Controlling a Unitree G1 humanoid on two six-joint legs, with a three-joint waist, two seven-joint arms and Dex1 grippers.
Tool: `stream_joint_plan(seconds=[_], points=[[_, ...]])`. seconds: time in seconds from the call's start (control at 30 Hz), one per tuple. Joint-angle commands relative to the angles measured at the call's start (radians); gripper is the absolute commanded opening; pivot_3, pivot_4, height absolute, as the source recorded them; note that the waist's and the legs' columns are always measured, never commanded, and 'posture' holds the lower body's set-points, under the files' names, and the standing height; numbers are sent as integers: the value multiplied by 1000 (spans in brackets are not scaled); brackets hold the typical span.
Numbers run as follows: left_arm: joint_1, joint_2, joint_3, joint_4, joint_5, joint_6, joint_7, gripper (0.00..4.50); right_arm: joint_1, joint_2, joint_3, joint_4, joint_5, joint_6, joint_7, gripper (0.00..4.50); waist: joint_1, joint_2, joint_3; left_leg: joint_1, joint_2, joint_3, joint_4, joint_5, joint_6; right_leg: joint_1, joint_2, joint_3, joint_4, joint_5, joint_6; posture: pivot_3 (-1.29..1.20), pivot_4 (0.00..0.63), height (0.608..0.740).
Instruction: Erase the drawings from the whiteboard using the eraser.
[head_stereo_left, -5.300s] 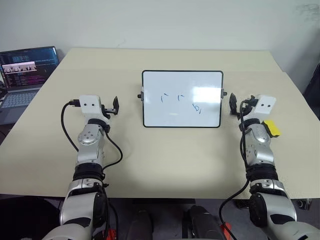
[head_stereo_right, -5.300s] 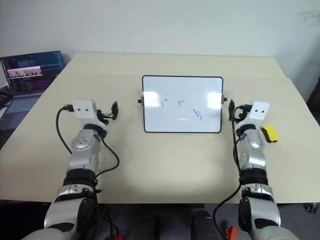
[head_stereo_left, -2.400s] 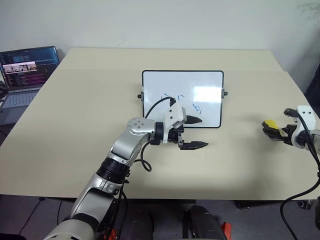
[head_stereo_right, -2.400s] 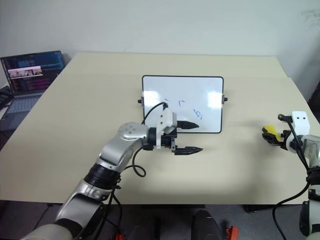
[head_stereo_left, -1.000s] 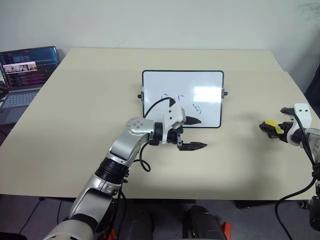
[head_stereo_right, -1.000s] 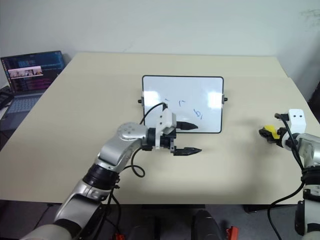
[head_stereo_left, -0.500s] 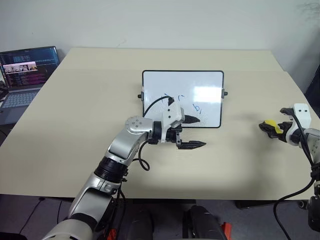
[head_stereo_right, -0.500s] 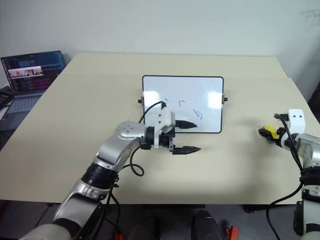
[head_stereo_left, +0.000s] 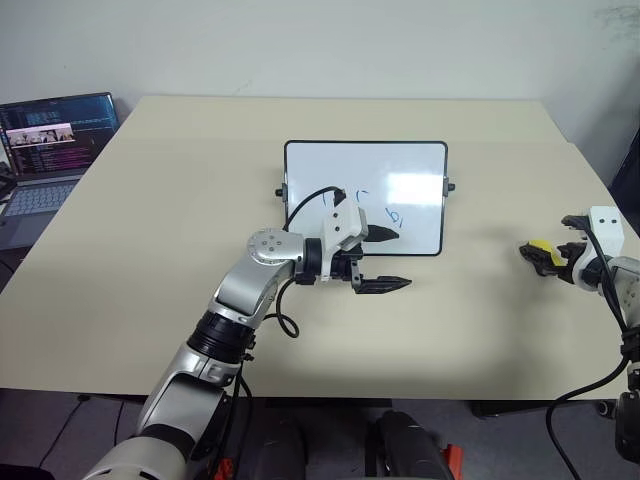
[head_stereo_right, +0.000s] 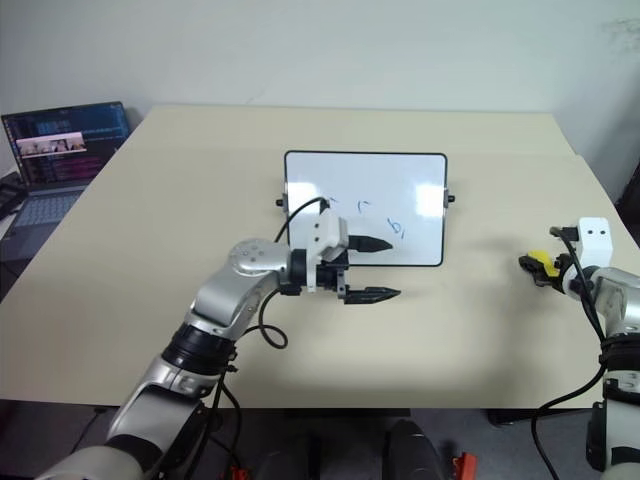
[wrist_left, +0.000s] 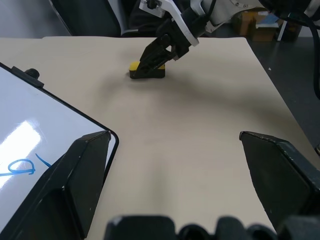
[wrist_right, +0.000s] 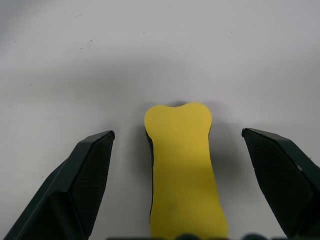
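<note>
The left gripper (head_stereo_left: 385, 259) hovers over the beige table (head_stereo_left: 200, 200) at the near edge of the whiteboard (head_stereo_left: 410, 160), its two black fingers spread wide, one over the board's lower edge, one over bare table. To the right, near the table's edge, the right gripper (wrist_right: 177, 150) is wide open around the yellow eraser (wrist_right: 184, 165), which lies flat on the table between the fingers, touching neither. The blue drawings (head_stereo_left: 393, 217) are on the whiteboard's surface. At the far left an open laptop (head_stereo_left: 50, 140) sits beside the table.
</note>
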Motion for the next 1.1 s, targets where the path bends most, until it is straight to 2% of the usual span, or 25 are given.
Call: stream_joint_plan(seconds=[0.03,0.57,1.1], points=[[-18,-3,32,-26,-28,10,-6,4500,-12,-2,-17,-40,10,15,6,4314,0,0,0,0,0,0,0,0,0,0,0,0,0,0,0,0,150,740],[15,-3,37,-66,-29,17,16,4500,19,7,-25,-6,-17,-75,-17,4314,0,0,0,0,0,0,0,0,0,0,0,0,0,0,0,0,150,740],[20,13,40,-75,-29,22,12,4500,72,39,-54,-88,6,-104,-59,4314,-1,0,0,1,0,0,1,0,0,0,0,1,1,0,0,0,150,740]])
